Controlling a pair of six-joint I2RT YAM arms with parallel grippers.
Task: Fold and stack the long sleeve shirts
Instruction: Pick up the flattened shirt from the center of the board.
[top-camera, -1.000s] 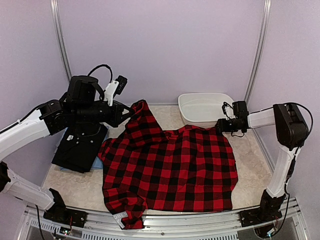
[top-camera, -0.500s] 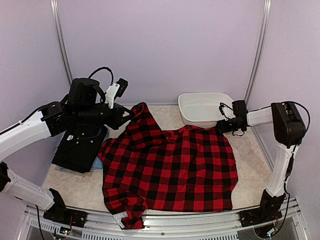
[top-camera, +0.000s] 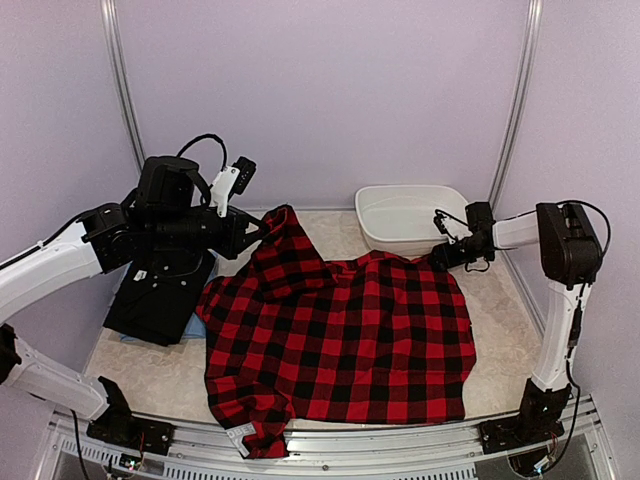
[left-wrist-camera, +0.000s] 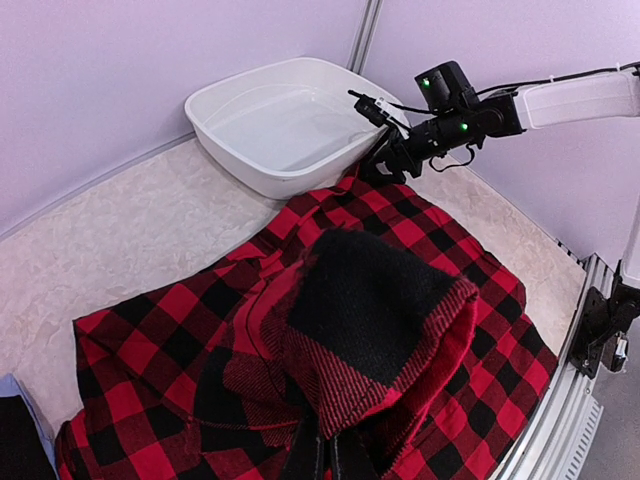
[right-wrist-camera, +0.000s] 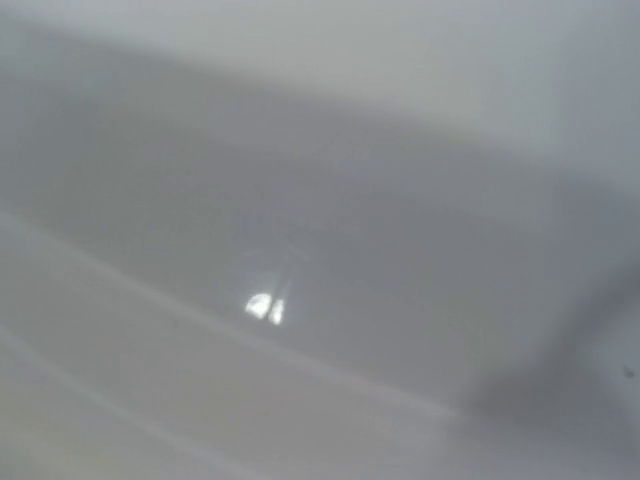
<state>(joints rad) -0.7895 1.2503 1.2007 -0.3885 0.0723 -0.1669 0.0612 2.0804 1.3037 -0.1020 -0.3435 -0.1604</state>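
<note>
**Left of frame.** Black shirt (top-camera: 160, 295), folded flat on the desk (top-camera: 505, 305). The edge of a light blue shirt (top-camera: 192, 328) shows beneath it. Judged to be the start of the stack.

**Upper left of centre.** Left hand (top-camera: 258, 228), clenched on a bunched fold of the flannel shirt (top-camera: 340, 335) and holding that part up in a peak. The left wrist view shows the cloth gathered right up against it.

**Centre.** The flannel shirt, red-and-black check, is spread over most of the desk. Its lower left corner hangs over the near rail.
- Handling, as judged: soft and limp, fairly weighty for cloth, not slippery. It is likely to sag between holds and drag on the desk.
- Best taken at two well-separated corners or shoulder seams, pinching doubled fabric.

**Upper right of centre.** Basin (top-camera: 405, 215), white plastic, just beside the shirt's upper edge.

**Right of frame.** Right hand (top-camera: 440, 255), low at the shirt's upper right corner, next to the basin. Its wrist view is a grey blur, so I cannot tell whether it grips the cloth.
</note>
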